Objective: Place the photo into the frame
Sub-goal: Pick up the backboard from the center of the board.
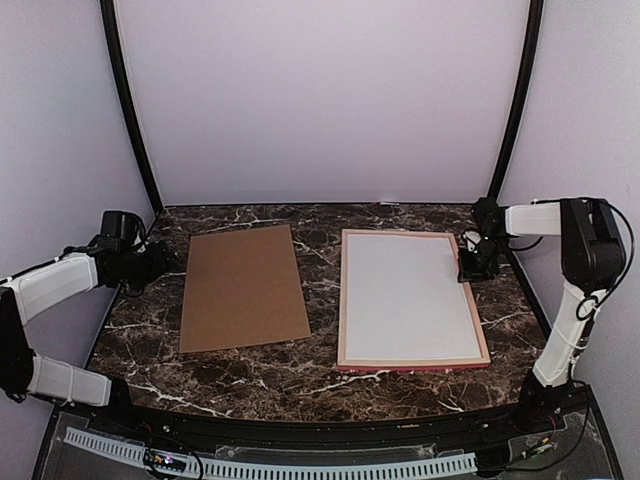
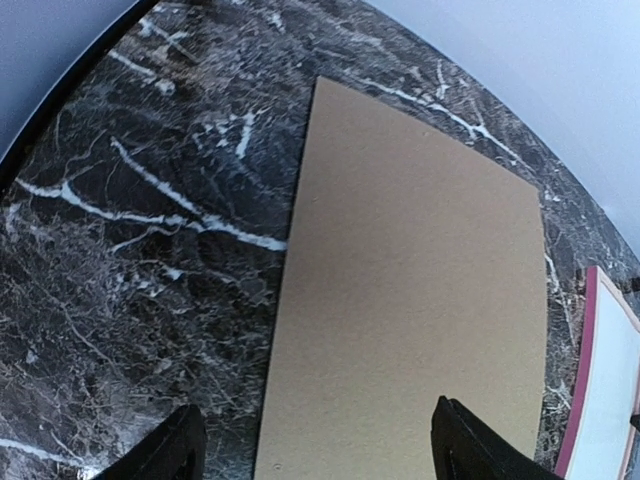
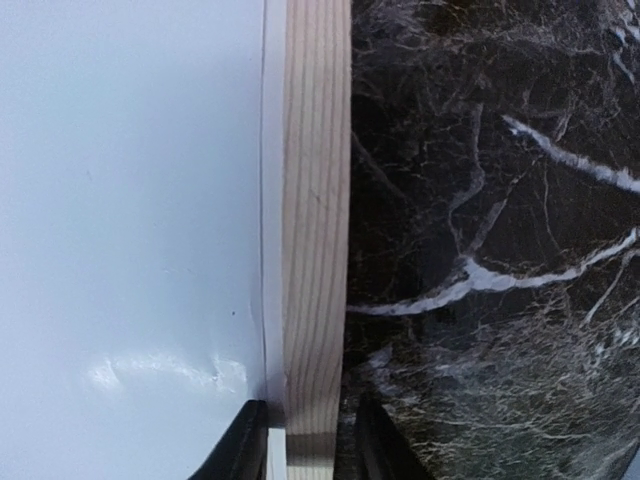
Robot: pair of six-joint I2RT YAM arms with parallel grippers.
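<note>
The frame (image 1: 343,300) lies flat right of the table's middle, its pink rim around a plain white sheet (image 1: 405,298). The photo's printed side is nowhere in view. My right gripper (image 1: 475,262) sits at the frame's far right edge. In the right wrist view its fingers (image 3: 248,445) stand on either side of the pale wooden rail (image 3: 317,200), with the gripper (image 3: 305,445) opening around that rail beside the white sheet (image 3: 130,200). My left gripper (image 1: 150,262) hovers at the far left, open (image 2: 315,450) and empty, over the marble just left of the brown board (image 2: 410,300).
A brown backing board (image 1: 243,288) lies flat left of the frame, a strip of dark marble table (image 1: 322,300) between them. The frame's pink edge (image 2: 585,380) shows at the right of the left wrist view. Black curved posts (image 1: 135,130) and pale walls close in the back.
</note>
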